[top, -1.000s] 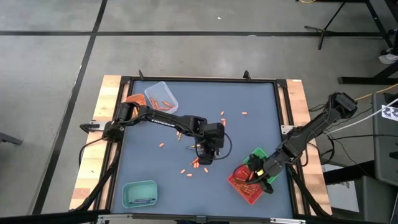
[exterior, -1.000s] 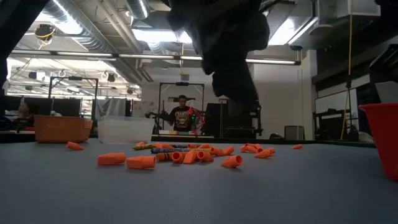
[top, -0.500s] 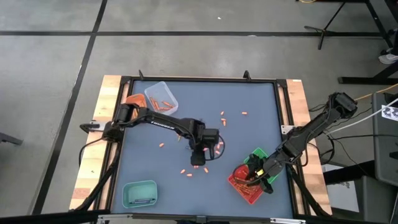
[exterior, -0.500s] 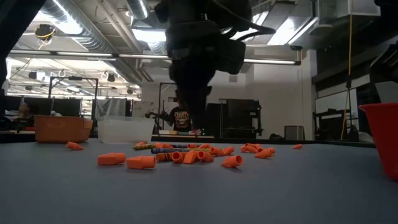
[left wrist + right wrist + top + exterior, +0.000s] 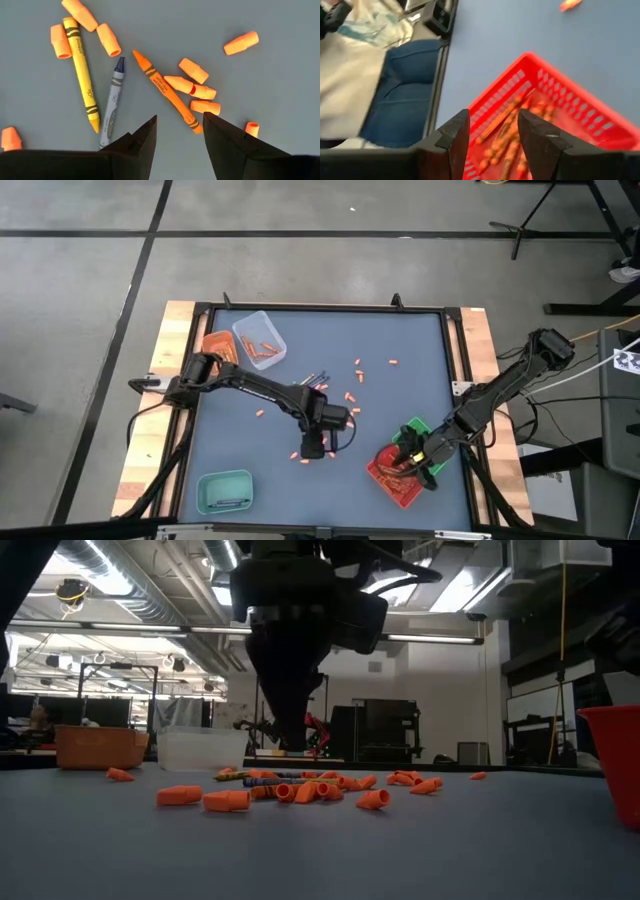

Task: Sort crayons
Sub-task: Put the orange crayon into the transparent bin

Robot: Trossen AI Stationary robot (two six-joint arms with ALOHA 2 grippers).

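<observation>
From above, the left pincer (image 5: pixel 313 446) hung over the middle of the blue-grey surface (image 5: pixel 410 360), its state unreadable there; its own wrist camera showed the fingers spread apart and empty above a whole yellow crayon (image 5: pixel 82 75), a grey-blue crayon (image 5: pixel 112 102) and an orange crayon (image 5: pixel 163 90) lying among short orange pencil-cap erasers (image 5: pixel 197 70). The level camera caught only a dark bulk of that arm over a row of the erasers (image 5: pixel 228 800), with the long crayons hard to pick out. The right pincer (image 5: pixel 417 461) sat at the red slotted plastic tray (image 5: pixel 386 480); its wrist camera showed parted, empty fingers above orange and red crayons (image 5: pixel 506 131) inside, blurred, the tray (image 5: pixel 530 64) cut off at the frame edge.
</observation>
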